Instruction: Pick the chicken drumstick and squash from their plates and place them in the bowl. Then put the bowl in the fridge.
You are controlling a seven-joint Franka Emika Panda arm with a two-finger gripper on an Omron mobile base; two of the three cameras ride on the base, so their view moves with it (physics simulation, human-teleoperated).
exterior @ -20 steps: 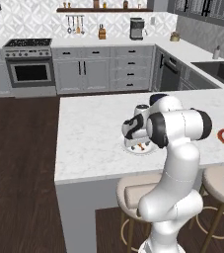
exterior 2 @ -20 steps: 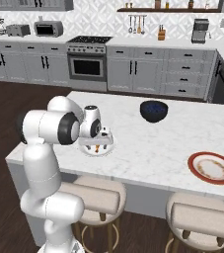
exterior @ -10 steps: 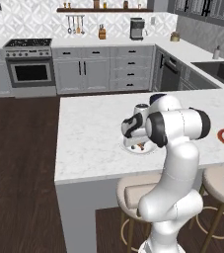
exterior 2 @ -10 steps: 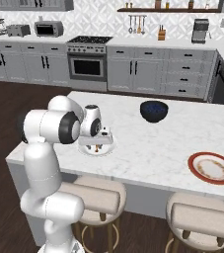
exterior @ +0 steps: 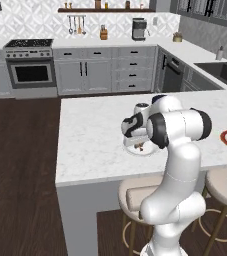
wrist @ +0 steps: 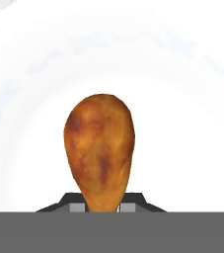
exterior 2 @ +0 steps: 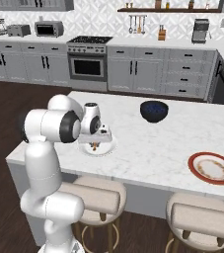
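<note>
now the claw [wrist: 102, 206] pinches the chicken drumstick [wrist: 99, 150] over the white plate [wrist: 182, 99].

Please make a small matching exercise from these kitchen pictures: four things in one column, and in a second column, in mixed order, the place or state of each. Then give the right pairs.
Things:
1. chicken drumstick
2. dark blue bowl
3. red-rimmed plate
4. gripper

Places or states:
A. alone on the island counter, beyond the white plate
B. near the front edge of the island, with no food on it
C. on the white plate, its narrow end between the jaws
D. lowered over the white plate, jaws closed in

Pairs: 1-C, 2-A, 3-B, 4-D
</note>
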